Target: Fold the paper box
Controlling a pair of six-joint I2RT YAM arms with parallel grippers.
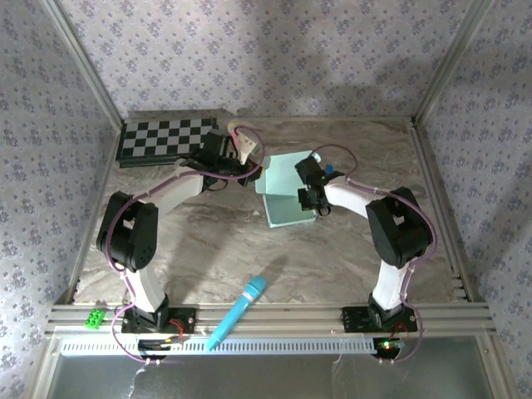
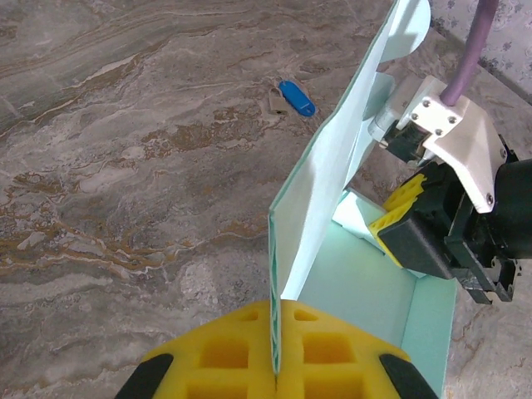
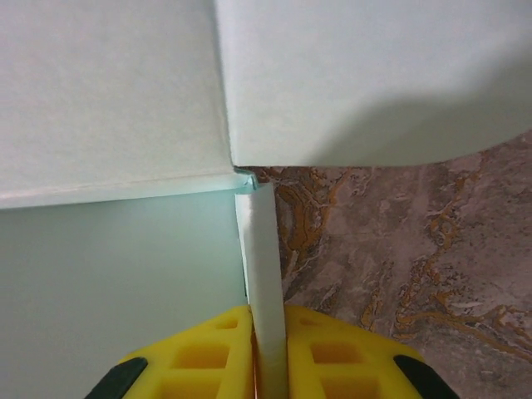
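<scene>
Tabletop (image 1: pixel 249 241): left tool (image 2: pixel 276 322) (right tool (image 3: pixel 268 337) not yet) pinches box (image 1: pixel 287 208).

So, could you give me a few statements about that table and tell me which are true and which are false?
1. The left hand pinches part of the box, the right hand not yet. True.
2. The microphone lies on the box. False: it lies apart from it, near the arms' bases.
3. A checkerboard sits at the far left corner. True.
4. The box is folded shut. False: it is open, with one panel standing up.
</scene>
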